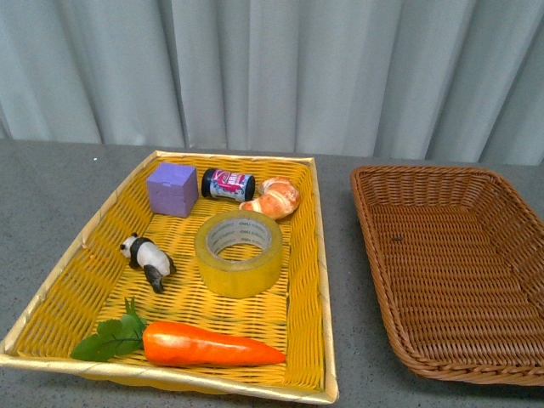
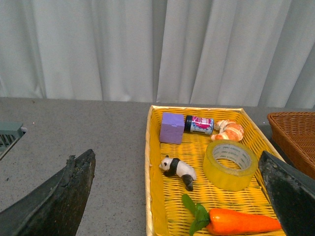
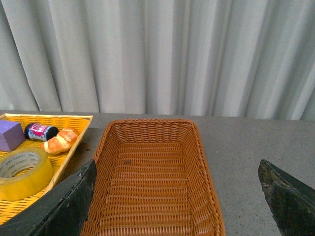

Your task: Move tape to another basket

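The tape (image 1: 239, 252), a wide yellowish roll with a white printed core, lies flat in the middle of the yellow basket (image 1: 316, 255). It also shows in the left wrist view (image 2: 230, 164) and the right wrist view (image 3: 22, 172). The brown wicker basket (image 1: 455, 268) stands to the right, with nothing in it; it also shows in the right wrist view (image 3: 150, 182). Neither arm shows in the front view. My left gripper (image 2: 179, 196) is open, above and short of the yellow basket. My right gripper (image 3: 179, 196) is open, higher than and short of the brown basket.
In the yellow basket lie a panda figure (image 1: 148, 258), a purple cube (image 1: 172, 189), a small dark jar (image 1: 228, 184), a croissant (image 1: 274, 198) and a carrot (image 1: 200, 344). A grey curtain (image 1: 272, 68) hangs behind the grey table (image 1: 340, 255). A grey object (image 2: 9, 135) sits at the far left.
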Tool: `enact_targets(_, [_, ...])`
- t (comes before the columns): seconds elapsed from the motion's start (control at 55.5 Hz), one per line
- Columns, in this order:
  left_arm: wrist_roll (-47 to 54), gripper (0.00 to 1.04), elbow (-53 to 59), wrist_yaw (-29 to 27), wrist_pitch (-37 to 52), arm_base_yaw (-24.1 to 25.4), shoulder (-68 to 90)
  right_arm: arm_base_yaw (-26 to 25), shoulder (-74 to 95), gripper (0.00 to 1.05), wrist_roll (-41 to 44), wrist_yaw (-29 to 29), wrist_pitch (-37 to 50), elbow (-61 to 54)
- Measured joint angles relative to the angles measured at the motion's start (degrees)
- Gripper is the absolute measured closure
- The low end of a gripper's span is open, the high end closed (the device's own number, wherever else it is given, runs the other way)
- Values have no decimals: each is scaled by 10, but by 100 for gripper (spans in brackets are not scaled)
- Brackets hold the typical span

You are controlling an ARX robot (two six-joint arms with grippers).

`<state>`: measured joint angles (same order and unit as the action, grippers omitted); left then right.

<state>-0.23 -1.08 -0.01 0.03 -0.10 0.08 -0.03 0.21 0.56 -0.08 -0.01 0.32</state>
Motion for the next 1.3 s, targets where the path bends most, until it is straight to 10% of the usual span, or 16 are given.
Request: enact_targets(1.298, [0, 6, 0, 0, 0, 0, 0, 0, 0, 9, 0, 0, 0, 0])
